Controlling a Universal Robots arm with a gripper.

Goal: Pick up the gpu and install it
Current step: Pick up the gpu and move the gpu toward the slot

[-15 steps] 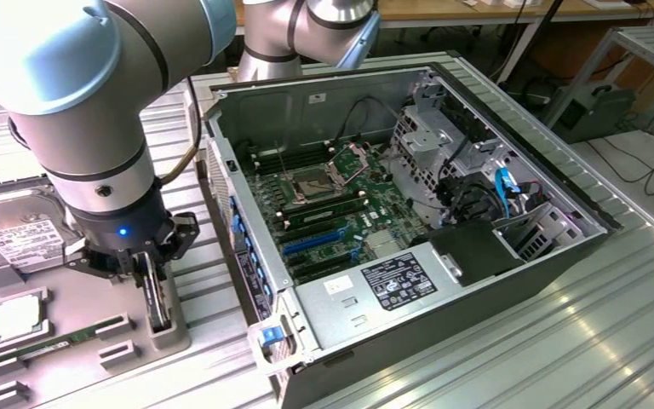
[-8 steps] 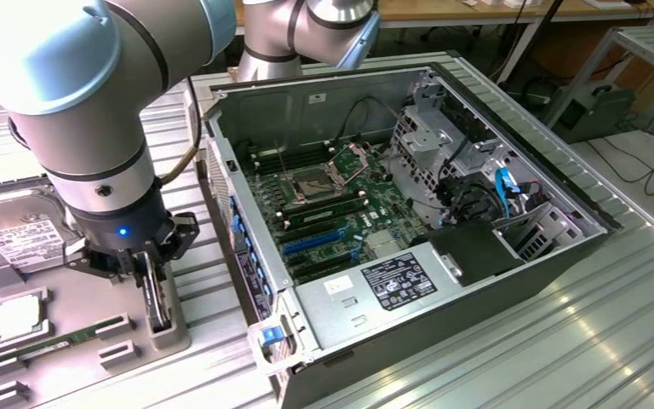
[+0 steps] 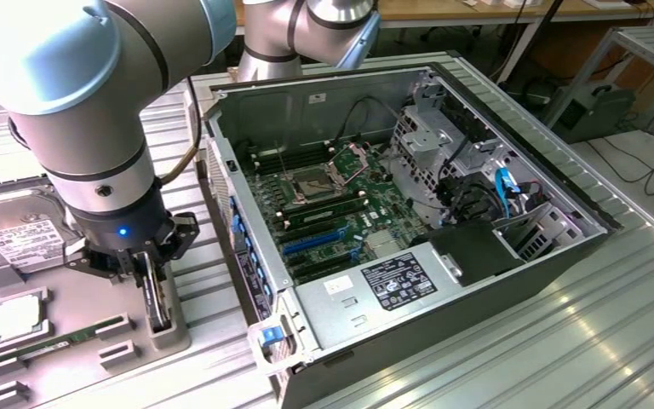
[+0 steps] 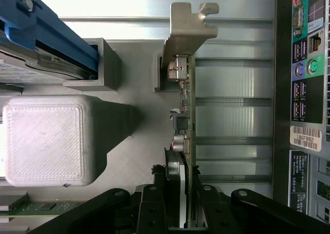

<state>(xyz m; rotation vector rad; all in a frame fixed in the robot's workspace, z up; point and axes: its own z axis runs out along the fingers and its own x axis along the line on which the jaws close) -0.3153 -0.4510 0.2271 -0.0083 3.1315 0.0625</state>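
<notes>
Robot arm (image 3: 88, 128): grey with pale blue joint caps, reaching down at the exterior view's left, next to the open computer case (image 3: 537, 162). Gripper (image 3: 154, 294): black, two-fingered, pointed straight down over the grey parts holder (image 3: 83, 311). In the wrist view the gripper (image 4: 181, 195) has its fingers (image 4: 154, 205) drawn in to a narrow gap, one against each face of the gpu (image 4: 188, 107), so it is clamped on the card. The gpu (image 3: 163, 317): thin dark card standing on its long edge in a slot of the holder, upright. Its silver bracket (image 4: 188, 25) is at the end away from the fingers, and small components show along the edge. It sits near the case's rear panel (image 4: 309, 64), apart from it, with bare table slats between. The card has not left its slot. Also on the holder: a hard drive (image 3: 14, 240) with a white label, a square processor chip (image 3: 17, 317), and a narrow green memory stick (image 3: 60, 343). Inside the case, lying on its side with the cover off: a green motherboard (image 3: 327, 213) and a silver power supply (image 3: 395, 285) with a black label. All of it rests on a ribbed metal table (image 3: 531, 349)
</notes>
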